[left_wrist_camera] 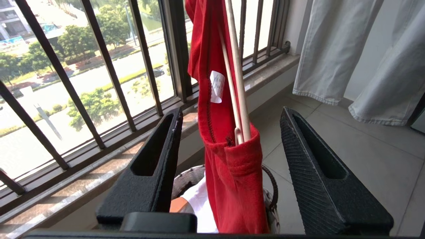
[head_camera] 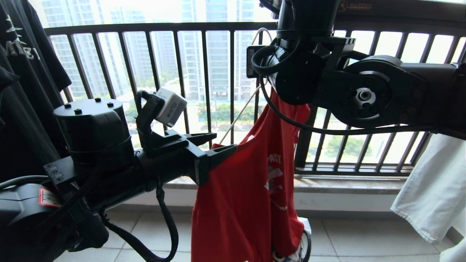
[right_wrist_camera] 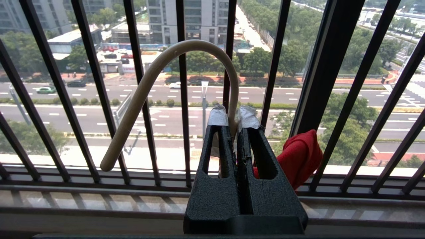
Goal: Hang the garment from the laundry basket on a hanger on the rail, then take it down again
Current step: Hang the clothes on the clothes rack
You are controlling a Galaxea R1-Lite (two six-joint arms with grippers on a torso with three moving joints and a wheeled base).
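The garment (head_camera: 247, 196), a red short-sleeved T-shirt with white chest print and a white neck label (seen in the left wrist view), is draped on the hanger (head_camera: 238, 116) at the centre of the head view. The hanger, a thin pale wire with a slim hook (right_wrist_camera: 172, 76), is tilted. The laundry basket (left_wrist_camera: 189, 179), white-meshed with dark trim, is seen below the shirt's hem.

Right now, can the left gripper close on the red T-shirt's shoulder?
Probably yes: the left gripper is open, with the red T-shirt shoulder and hanger end hanging between its fingers and nothing in between.
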